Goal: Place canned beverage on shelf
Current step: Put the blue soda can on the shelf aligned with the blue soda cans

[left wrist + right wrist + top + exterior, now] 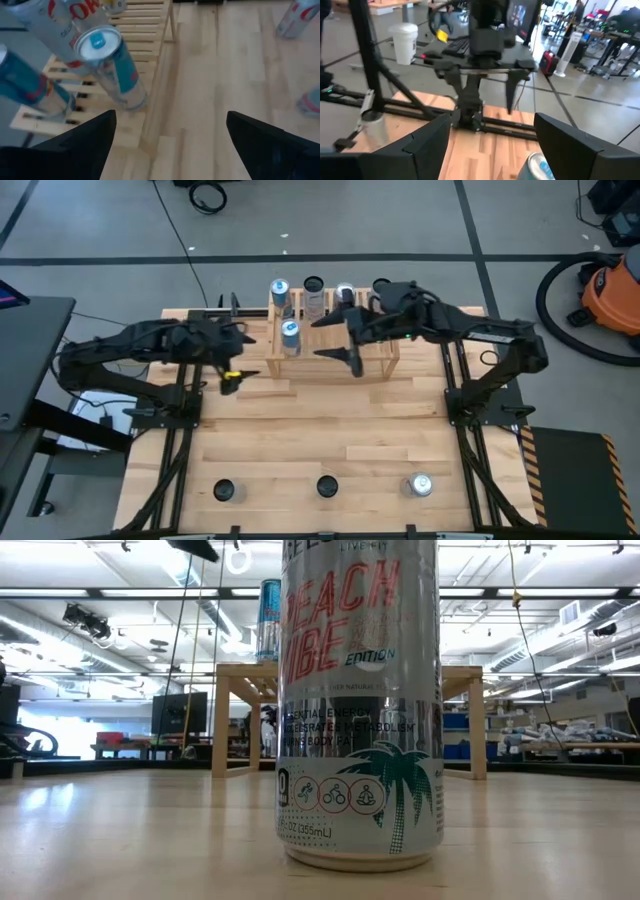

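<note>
Beside the shelf (330, 340), left gripper (232, 363) hangs spread and empty; right gripper (335, 337), fingers apart, hovers above the slats, holding nothing.

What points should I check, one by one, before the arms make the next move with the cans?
1. Left gripper empty and open: ok, wide gap and nothing between the fingers.
2. Right gripper empty: ok, open, with only the top of a can below it.
3. Cans standing upright on the shelf: ok in the high view, for example the blue-top can.
4. Cans still waiting at the near table edge: not ok, three remain, including the silver-top can.
5. Free room on the shelf slats: cannot tell, the right arm covers part of it.
</note>
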Available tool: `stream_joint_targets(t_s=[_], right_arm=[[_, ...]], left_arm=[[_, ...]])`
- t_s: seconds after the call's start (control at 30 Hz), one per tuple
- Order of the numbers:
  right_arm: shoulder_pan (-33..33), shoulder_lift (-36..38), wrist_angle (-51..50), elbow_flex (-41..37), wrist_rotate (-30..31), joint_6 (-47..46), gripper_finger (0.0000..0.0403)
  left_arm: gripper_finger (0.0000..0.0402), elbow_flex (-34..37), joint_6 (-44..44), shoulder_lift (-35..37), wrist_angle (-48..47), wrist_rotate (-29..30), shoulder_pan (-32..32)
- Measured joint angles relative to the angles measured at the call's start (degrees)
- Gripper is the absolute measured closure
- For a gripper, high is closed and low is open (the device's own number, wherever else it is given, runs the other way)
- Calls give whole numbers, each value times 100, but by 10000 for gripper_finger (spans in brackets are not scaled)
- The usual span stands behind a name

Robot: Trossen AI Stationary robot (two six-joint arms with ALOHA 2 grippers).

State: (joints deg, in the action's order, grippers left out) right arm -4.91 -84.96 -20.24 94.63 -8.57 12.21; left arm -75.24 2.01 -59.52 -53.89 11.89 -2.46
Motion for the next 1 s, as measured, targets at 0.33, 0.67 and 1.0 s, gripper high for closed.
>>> stream_joint_targets(t_s=[0.33,0.67,1.0], right_arm=[[221,521,-1232,0,1,-39,106],[553,804,-2053,0,-3,-213,106],[890,804,-2324,0,-3,-203,106]], left_arm=[[21,2,-156,-1059,730,980,0],[21,0,-891,-1374,980,1520,-406],[21,0,-930,-1580,1487,1082,-814]])
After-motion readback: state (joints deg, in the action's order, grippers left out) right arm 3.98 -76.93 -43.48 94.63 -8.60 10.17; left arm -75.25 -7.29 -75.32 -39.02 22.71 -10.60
